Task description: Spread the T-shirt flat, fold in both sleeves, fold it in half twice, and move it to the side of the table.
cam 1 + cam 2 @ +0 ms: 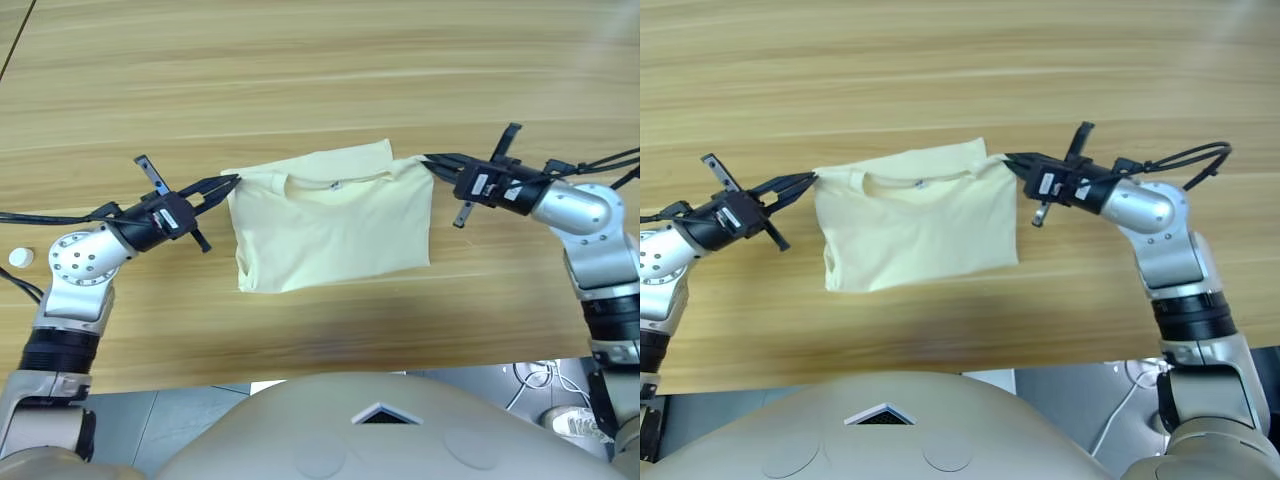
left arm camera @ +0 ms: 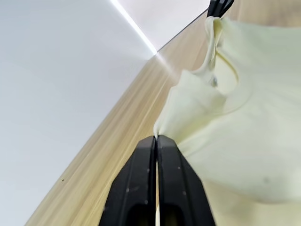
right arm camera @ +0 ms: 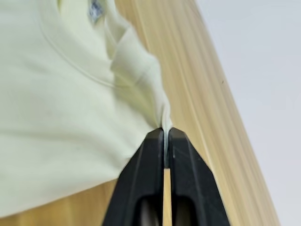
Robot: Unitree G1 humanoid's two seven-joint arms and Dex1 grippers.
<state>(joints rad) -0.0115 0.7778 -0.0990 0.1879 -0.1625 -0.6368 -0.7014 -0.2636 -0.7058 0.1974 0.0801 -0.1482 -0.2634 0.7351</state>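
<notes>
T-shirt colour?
Plain pale yellow T-shirt, clearest in the left eye view.

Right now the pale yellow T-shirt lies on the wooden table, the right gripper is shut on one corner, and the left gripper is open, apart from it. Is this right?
Not quite. The left gripper is not open: it is shut on the T-shirt's other corner, as the left wrist view shows. The rest holds: the right gripper is shut on one corner.

Wide room over the surface (image 1: 300,70) beyond the T-shirt (image 1: 330,225) & along the near strip. T-shirt stretches betw. my left hand (image 1: 230,182) & right hand (image 1: 428,160), blocking the middle. Small white cap (image 1: 20,257) at far left.
</notes>
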